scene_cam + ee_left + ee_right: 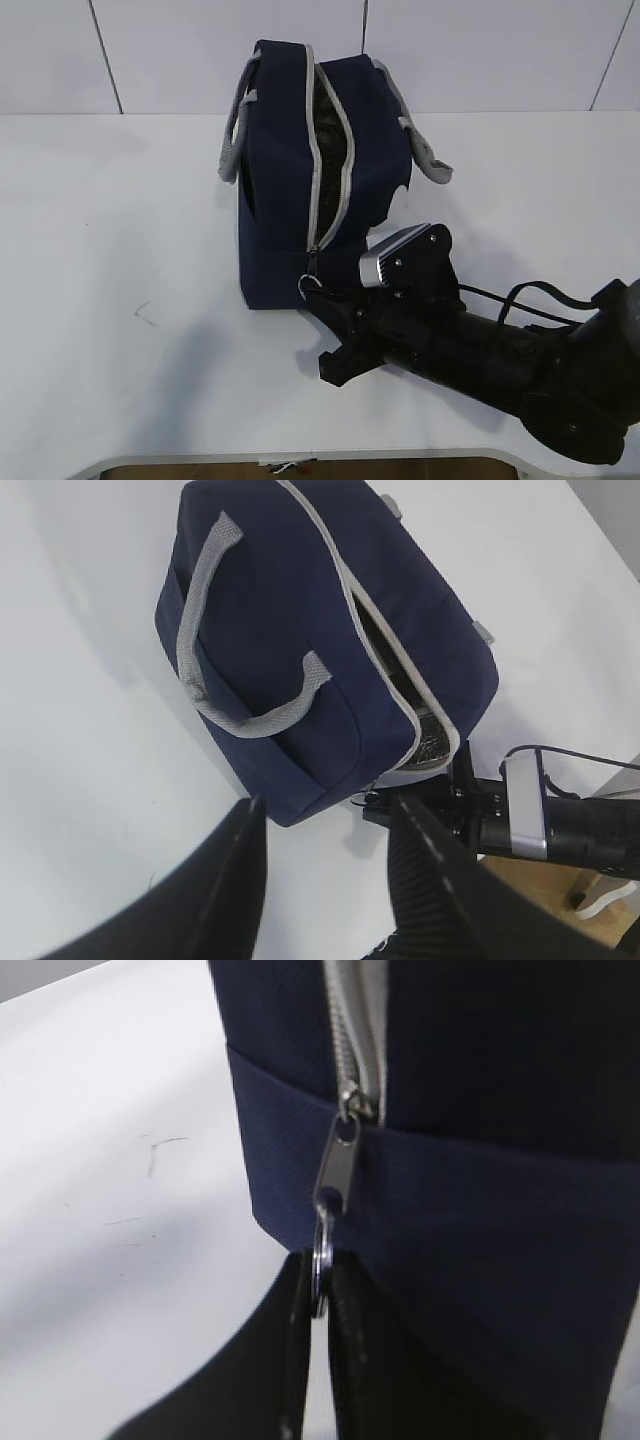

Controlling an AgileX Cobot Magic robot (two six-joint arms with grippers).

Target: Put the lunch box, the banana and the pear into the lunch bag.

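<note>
Right gripper (318, 1305) pinched on the ring pull (321, 1270) of the lunch bag (290, 200).

The ring is clamped between the two dark fingers (270, 1360), below the zipper (355, 1040) slider at the bag's lower front edge. The left gripper (325, 880) is held spread above the table (120, 250), gripping nothing. The bag is stood upright on the table, its top partly unzipped.
</note>
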